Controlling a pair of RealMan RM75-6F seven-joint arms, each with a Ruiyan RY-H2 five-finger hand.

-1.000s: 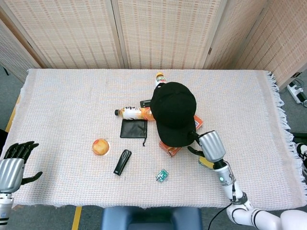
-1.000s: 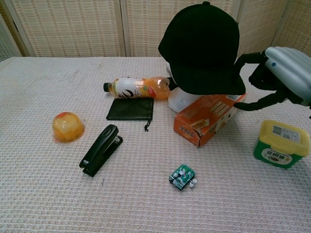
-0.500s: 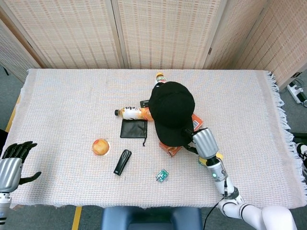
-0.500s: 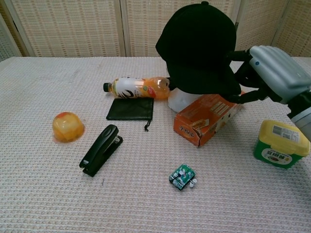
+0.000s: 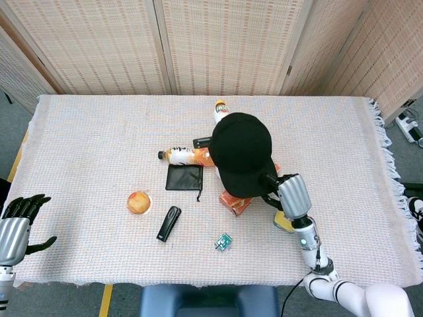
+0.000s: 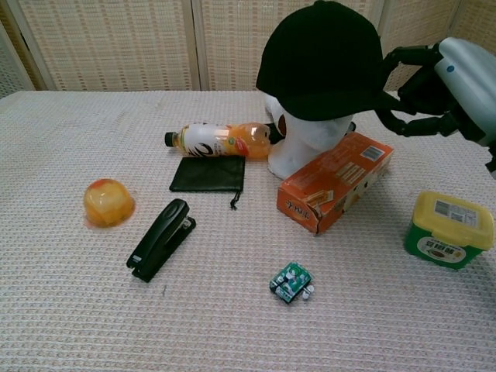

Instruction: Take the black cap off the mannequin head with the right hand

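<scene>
The black cap (image 6: 322, 53) is seated on the white mannequin head (image 6: 304, 149), near the middle of the table (image 6: 62, 310), with its brim pointing towards the robot and slightly to its right. The brim edge is pinched by the fingers (image 6: 399, 85) of the right hand (image 6: 446, 89), and the front of the cap appears raised, so that the white face below is exposed in the chest view.

A slip is judged the main risk: only the thin brim edge is held, and the fabric could be pulled out of the fingers if the crown catches on the head. The mannequin head could also be tipped or dragged if the cap is drawn sideways instead of upward, since it is crowded by the orange box (image 6: 335, 180) leaning just beside its base and the orange drink bottle (image 6: 218, 140) lying on the other side. The yellow-lidded green tub (image 6: 449, 229) below the right hand could be struck by the arm.

The cap looks plain, matte and dome-shaped, with a button on top.

The left hand (image 5: 16, 228) is seen at the near left edge of the table, fingers apart, holding nothing.
</scene>
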